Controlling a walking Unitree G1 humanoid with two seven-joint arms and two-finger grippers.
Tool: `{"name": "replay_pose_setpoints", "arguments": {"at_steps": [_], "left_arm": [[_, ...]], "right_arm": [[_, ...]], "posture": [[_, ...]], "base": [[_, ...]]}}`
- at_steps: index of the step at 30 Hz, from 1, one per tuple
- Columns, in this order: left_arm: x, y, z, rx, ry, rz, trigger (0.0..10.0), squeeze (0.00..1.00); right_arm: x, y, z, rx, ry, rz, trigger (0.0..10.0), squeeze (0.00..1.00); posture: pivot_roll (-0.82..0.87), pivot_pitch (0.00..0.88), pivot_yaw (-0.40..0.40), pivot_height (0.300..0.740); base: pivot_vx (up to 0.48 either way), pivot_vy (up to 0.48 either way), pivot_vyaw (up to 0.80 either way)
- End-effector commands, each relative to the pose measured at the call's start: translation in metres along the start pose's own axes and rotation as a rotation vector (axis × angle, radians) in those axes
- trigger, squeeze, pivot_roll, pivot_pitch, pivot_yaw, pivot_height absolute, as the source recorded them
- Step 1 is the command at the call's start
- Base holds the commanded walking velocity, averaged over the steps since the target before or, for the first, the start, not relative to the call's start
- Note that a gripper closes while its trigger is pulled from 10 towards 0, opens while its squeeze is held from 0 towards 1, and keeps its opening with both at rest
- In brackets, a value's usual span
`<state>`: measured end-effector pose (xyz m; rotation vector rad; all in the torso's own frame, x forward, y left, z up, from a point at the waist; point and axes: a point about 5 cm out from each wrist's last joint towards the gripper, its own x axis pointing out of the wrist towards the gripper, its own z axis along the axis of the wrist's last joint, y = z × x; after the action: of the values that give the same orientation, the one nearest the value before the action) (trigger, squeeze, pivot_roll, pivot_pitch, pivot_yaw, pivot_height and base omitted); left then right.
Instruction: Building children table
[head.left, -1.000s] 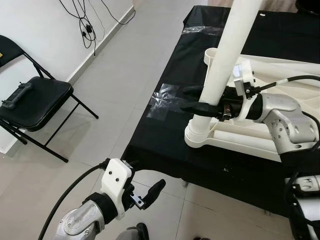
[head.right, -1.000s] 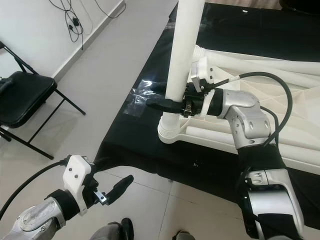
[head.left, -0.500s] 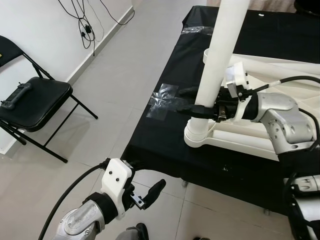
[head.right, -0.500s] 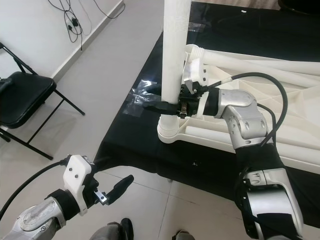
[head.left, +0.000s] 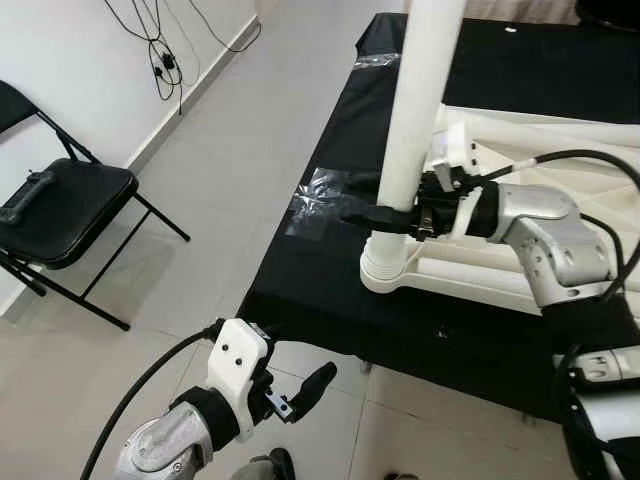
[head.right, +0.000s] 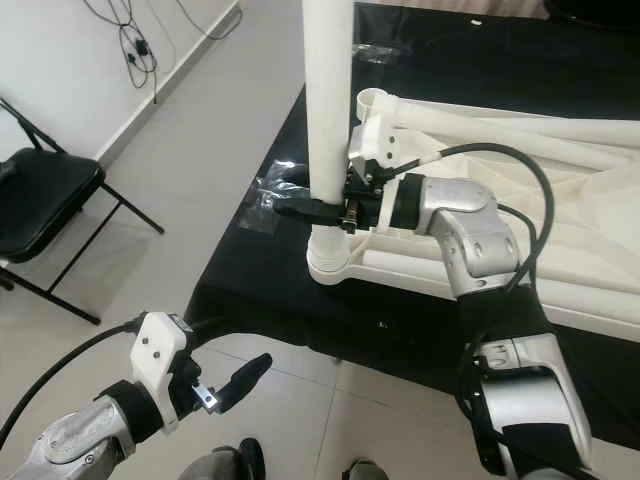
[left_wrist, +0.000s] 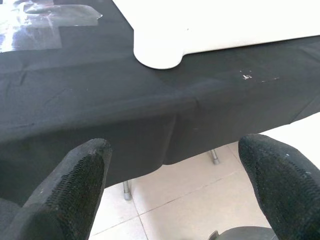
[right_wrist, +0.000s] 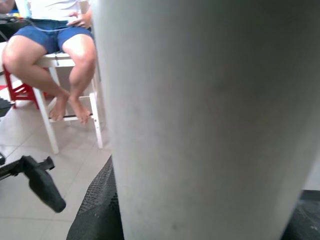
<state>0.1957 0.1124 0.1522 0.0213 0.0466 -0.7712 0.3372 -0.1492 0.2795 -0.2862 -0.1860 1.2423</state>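
Seating white leg (head.left: 420, 90) upright in tabletop corner socket (head.left: 388, 272) | right gripper (head.left: 385, 215) jaws pinched on leg for steadiness | left gripper (head.left: 305, 385) idle off table's front edge, jaws spread

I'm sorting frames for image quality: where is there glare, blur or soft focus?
Left eye view: sharp, with glare on the clear tape on the black table cover. Right wrist view: the white leg is so near it looks soft. Left wrist view: the black fingers are slightly soft.
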Motion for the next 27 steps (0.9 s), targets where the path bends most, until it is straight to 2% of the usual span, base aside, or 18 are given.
{"name": "replay_pose_setpoints", "arguments": {"at_steps": [1, 19, 22, 23, 24, 25, 26, 27], "left_arm": [[-0.003, -0.001, -0.002, -0.007, 0.016, -0.009, 10.0, 0.00], [-0.002, 0.001, -0.001, -0.008, 0.014, -0.007, 10.0, 0.00], [-0.002, 0.001, -0.001, -0.007, 0.014, -0.007, 10.0, 0.00], [-0.002, 0.001, -0.002, -0.006, 0.014, -0.006, 10.0, 0.00], [-0.002, 0.001, -0.002, -0.006, 0.014, -0.006, 10.0, 0.00], [-0.003, 0.001, -0.002, -0.006, 0.014, -0.005, 10.0, 0.00], [-0.003, 0.001, -0.002, -0.004, 0.014, -0.004, 10.0, 0.00], [-0.003, 0.001, -0.002, -0.004, 0.014, -0.004, 10.0, 0.00]], "right_arm": [[0.003, 0.003, -0.016, 0.061, 0.042, -0.008, 10.0, 0.00], [-0.006, 0.007, -0.023, 0.082, 0.056, -0.155, 10.0, 0.00], [-0.009, 0.009, -0.025, 0.086, 0.061, -0.218, 10.0, 0.00], [-0.012, 0.013, -0.028, 0.095, 0.073, -0.299, 10.0, 0.00], [-0.012, 0.013, -0.028, 0.095, 0.073, -0.299, 10.0, 0.00], [-0.012, 0.016, -0.029, 0.099, 0.079, -0.330, 10.0, 0.00], [-0.010, 0.023, -0.034, 0.107, 0.102, -0.411, 10.0, 0.00], [-0.010, 0.023, -0.034, 0.107, 0.102, -0.411, 10.0, 0.00]], "posture": [[0.03, 0.269, 0.027, 0.740], [0.02, 0.274, 0.029, 0.740], [0.02, 0.273, 0.024, 0.740], [0.02, 0.271, 0.020, 0.740], [0.02, 0.271, 0.020, 0.740], [0.02, 0.271, 0.019, 0.740], [0.02, 0.272, 0.016, 0.740], [0.02, 0.272, 0.016, 0.740]], "base": [[0.000, 0.000, 0.00], [0.000, 0.000, 0.00], [0.000, 0.000, 0.00], [0.000, 0.000, 0.00], [0.000, 0.000, 0.00], [0.000, 0.000, 0.00], [0.000, 0.000, 0.00], [0.000, 0.000, 0.00]]}}
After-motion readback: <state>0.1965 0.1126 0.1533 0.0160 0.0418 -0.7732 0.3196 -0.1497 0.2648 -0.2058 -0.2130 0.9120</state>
